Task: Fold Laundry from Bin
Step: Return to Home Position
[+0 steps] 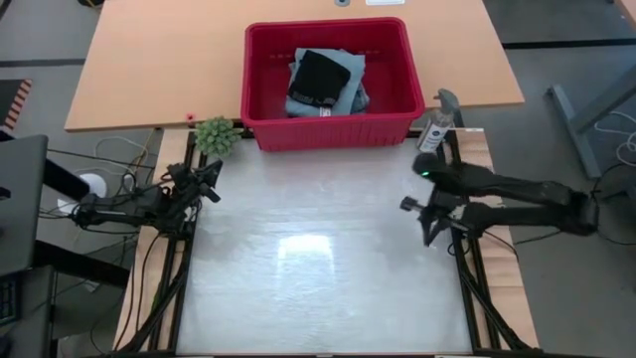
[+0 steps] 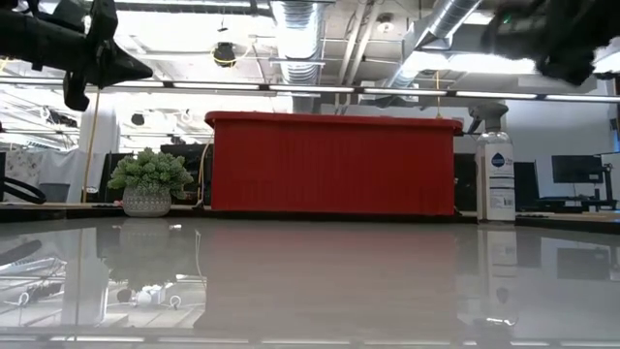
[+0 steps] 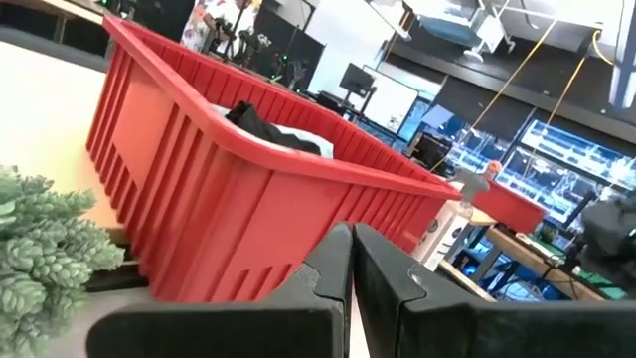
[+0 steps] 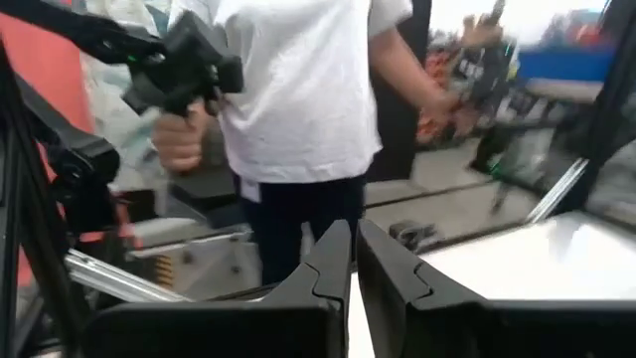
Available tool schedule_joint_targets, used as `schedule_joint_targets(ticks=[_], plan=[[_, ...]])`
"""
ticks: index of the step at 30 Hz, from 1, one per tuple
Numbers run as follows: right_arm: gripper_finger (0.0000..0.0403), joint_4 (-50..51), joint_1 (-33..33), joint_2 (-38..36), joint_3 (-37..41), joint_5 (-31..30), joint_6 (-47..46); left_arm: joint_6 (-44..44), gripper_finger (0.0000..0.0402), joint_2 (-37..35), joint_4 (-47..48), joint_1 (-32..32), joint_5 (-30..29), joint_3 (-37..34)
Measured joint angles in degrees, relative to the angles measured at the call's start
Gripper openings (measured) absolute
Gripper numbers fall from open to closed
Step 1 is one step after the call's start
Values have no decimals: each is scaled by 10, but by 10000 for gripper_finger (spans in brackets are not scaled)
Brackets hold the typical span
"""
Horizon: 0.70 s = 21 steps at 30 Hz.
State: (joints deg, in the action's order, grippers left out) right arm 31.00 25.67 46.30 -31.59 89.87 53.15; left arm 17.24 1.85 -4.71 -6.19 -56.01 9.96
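The red bin (image 1: 328, 129) stands at the table's far middle. The laundry lies inside it: light blue pieces (image 1: 350, 70) with a small black item (image 1: 318, 78) on top. The black item's edge shows over the rim in the left wrist view (image 3: 260, 127). My left gripper (image 1: 213, 181) hovers shut above the table's left edge, pointing toward the bin (image 3: 199, 189), and holds nothing. My right gripper (image 1: 425, 227) hangs shut over the table's right side, well short of the bin, with nothing between its fingers (image 4: 328, 261).
A small potted plant (image 1: 217, 136) sits left of the bin, and a spray bottle (image 1: 435, 129) right of it. The pale tabletop (image 1: 318, 268) stretches between the arms. A person in a white shirt (image 4: 298, 89) stands beyond the table, seen in the right wrist view.
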Motion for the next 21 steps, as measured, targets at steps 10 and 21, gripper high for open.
schedule_joint_targets(ticks=[10, 21], plan=[[48, -102, -62, 237, -12, -1, 37, 11, 0, 0, 25, 0, -18, 0], [48, -100, -100, 360, -174, 0, -5, -15, 0, 0, 53, 0, -17, 0]])
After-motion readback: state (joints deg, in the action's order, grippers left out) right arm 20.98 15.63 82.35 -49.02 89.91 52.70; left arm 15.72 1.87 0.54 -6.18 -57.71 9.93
